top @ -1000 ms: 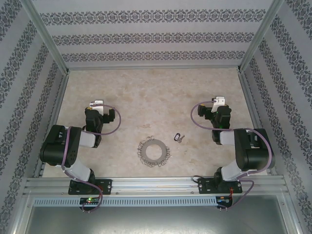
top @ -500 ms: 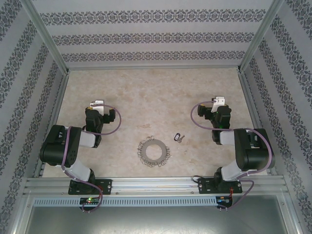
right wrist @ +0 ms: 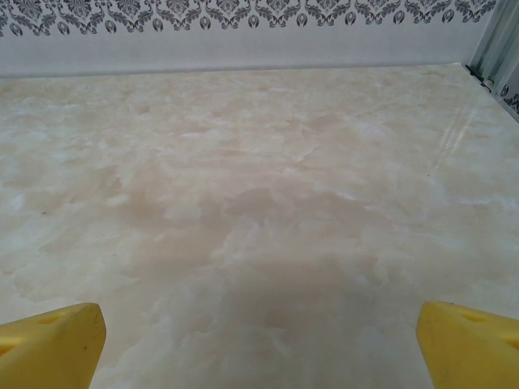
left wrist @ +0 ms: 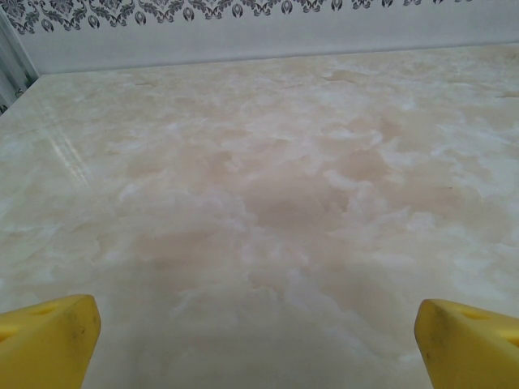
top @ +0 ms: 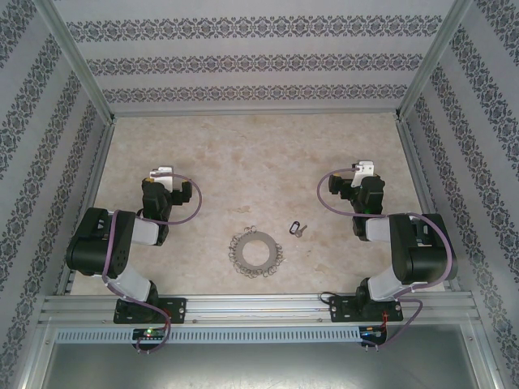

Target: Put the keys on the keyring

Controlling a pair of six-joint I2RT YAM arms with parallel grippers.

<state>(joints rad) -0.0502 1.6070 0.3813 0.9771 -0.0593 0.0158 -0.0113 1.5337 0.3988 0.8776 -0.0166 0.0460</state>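
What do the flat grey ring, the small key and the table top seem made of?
Flat grey ring fringed with wire loops: probably metal, dull sheen. Small silver key beside dark oval tag: likely metal; tag unclear. Beige marbled table top: glossy, perhaps laminate or stone; reflects light.

the top camera sits high above and behind the two black arm bases [top: 144,312], looking steeply down on the whole pale marbled beige tabletop [top: 243,154] and the white back wall with grey ornamental bands [top: 259,65]. each wrist camera rides low and close over that tabletop, facing the back wall at a shallow angle, with its own yellow fingertips [left wrist: 45,340] [right wrist: 49,344] in the bottom corners. all three views share bare tabletop and the foot of the wall.
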